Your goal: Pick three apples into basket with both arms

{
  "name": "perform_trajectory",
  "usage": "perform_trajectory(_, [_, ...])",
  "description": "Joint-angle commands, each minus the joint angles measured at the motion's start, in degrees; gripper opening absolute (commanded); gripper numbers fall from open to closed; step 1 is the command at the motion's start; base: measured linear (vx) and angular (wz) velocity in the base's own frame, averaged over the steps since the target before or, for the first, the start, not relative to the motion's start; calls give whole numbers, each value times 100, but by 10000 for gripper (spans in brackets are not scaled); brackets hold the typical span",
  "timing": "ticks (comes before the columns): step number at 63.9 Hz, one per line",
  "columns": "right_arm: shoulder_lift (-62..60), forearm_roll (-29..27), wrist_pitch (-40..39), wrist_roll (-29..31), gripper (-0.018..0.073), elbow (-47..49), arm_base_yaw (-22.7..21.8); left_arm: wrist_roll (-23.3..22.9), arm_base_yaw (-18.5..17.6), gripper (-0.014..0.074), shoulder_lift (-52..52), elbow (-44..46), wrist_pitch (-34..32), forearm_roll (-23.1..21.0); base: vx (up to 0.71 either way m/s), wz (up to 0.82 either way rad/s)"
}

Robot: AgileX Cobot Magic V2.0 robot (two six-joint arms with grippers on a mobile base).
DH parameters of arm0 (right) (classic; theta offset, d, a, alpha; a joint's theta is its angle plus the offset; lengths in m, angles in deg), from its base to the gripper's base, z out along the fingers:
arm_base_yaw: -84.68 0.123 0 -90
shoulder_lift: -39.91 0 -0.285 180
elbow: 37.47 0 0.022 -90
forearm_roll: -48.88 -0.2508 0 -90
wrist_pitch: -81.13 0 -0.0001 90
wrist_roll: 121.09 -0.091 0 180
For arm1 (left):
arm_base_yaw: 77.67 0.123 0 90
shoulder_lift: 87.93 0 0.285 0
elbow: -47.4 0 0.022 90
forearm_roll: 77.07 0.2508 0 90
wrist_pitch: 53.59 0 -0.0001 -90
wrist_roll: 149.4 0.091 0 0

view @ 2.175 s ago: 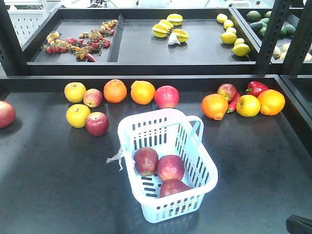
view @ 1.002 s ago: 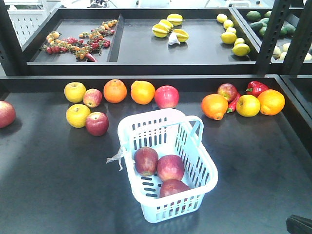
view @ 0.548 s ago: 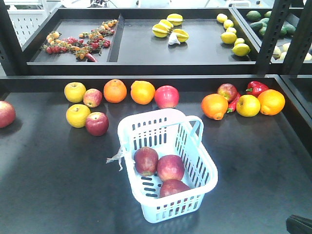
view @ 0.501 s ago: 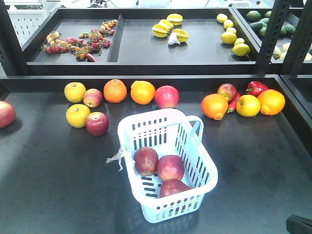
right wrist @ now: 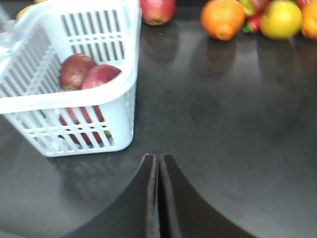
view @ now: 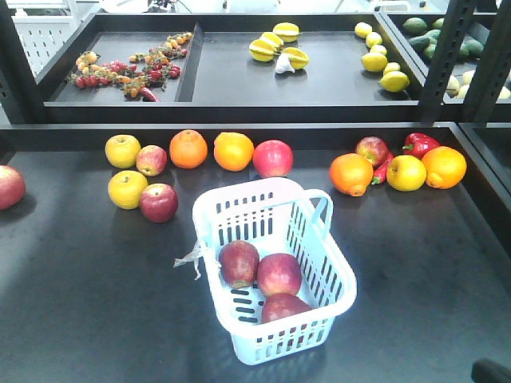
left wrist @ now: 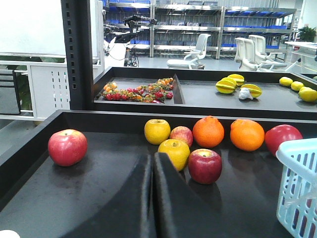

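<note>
Black table (view: 415,263), basket (view: 339,281) lengthwise near-to-far.

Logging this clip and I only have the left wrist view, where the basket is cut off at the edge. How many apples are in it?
Observer: Three dark red apples lie in the basket, seen from the front view.
Operator: Is the right gripper holding anything?
Observer: No. In its own wrist view the right gripper is shut and empty, low over the bare table beside the basket.
Operator: And what lies on the table past the basket's far side?
Observer: Two oranges, a yellow apple, a small red apple and red peppers, at the back right.
</note>
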Motion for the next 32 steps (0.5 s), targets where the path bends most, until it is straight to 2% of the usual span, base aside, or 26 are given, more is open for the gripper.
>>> perform_trajectory(1, [-252, 410, -483, -1003, -4, -213, -103, 3, 9, -6, 91, -134, -404, -35, 0, 0])
perform_trajectory(6, [-536, 427, -483, -1243, -4, -425, -392, 3, 9, -6, 91, -134, -404, -35, 0, 0])
perform_trajectory(12, [-828, 427, -576, -1233, -4, -554, -827, 3, 9, -6, 91, -134, -404, -35, 0, 0])
perform_trajectory(20, [-1218, 427, -1083, -1007, -4, -569, -1310, 3, 9, -6, 84, -134, -407, -35, 0, 0])
perform_trajectory(27, [-1205, 427, -1660, -869, -4, -573, -1501, 3, 9, -6, 85, -134, -401, -35, 0, 0])
perform_trajectory(32, [-1205, 427, -2222, -541, -4, -573, -1503, 3, 9, -6, 85, -134, -401, -35, 0, 0])
